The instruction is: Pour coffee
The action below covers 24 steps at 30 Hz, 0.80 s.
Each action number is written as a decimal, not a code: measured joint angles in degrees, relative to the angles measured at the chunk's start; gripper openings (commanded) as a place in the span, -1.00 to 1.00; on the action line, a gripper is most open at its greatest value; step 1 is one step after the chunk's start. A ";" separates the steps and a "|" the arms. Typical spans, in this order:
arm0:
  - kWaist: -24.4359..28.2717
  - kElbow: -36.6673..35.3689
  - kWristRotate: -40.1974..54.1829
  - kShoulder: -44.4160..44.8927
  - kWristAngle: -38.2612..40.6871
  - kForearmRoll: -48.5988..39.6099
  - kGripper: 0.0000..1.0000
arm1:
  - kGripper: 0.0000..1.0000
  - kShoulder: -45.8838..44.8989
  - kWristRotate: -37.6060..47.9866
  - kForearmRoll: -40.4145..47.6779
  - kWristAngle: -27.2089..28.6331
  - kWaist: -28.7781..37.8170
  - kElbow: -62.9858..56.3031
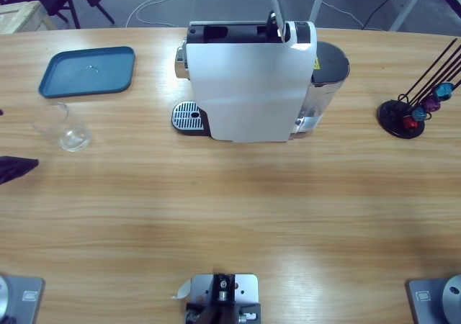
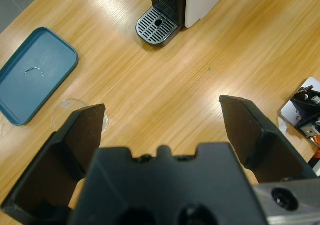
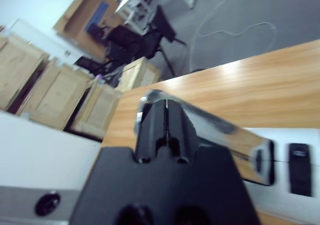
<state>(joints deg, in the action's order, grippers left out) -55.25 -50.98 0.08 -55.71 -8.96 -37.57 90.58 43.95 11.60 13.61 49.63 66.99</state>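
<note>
Two grippers are at work, in different states. Your left gripper (image 2: 162, 130) hangs with its jaws spread wide and nothing between them, above bare wooden table (image 1: 230, 201). In the left wrist view the glass cup (image 2: 80, 116) shows just past the tip of the jaw at the picture's left, at about 10 o'clock from the gripper, standing upright on the table. Beyond it, toward 10 o'clock again, lies the blue tray (image 2: 35, 75). The coffee machine (image 2: 192, 0) stands at about 12 o'clock, its round drip grate (image 2: 157, 26) bare. Your right gripper (image 3: 165, 130) has its jaws pressed together over the machine's chrome lever (image 3: 210, 130); whether they clamp it or only rest on it cannot be told.

In the high view the cup (image 1: 65, 128) sits at about 9 o'clock from the grate (image 1: 189, 115), well apart from it, with the tray (image 1: 88, 70) just behind. The capsule rack (image 1: 418, 108) stands far off at 3 o'clock. Judged from this, the left arm is the nearer to the cup, but the coming move is the right arm's, at the coffee machine's lever.
</note>
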 measured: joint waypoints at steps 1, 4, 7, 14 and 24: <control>0.00 0.00 0.00 0.00 0.00 0.00 1.00 | -1.00 0.55 -0.73 0.16 -0.42 0.16 0.30; 0.00 0.00 0.00 0.00 0.00 0.00 1.00 | -1.00 3.08 -2.64 0.70 -1.79 0.16 0.94; 0.00 0.00 -0.03 0.00 0.00 0.00 1.00 | -1.00 5.79 -3.37 1.77 -3.49 0.17 1.11; 0.00 0.00 -0.76 -0.01 0.00 0.00 1.00 | -1.00 13.35 -4.44 2.32 -5.93 0.82 2.00; 0.00 0.00 -1.39 -1.03 0.00 -0.01 1.00 | -1.00 15.52 -4.49 -6.60 -5.77 1.95 6.04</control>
<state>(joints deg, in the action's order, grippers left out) -55.25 -50.98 -1.31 -56.75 -8.97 -37.57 106.09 39.46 5.00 7.84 51.58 73.03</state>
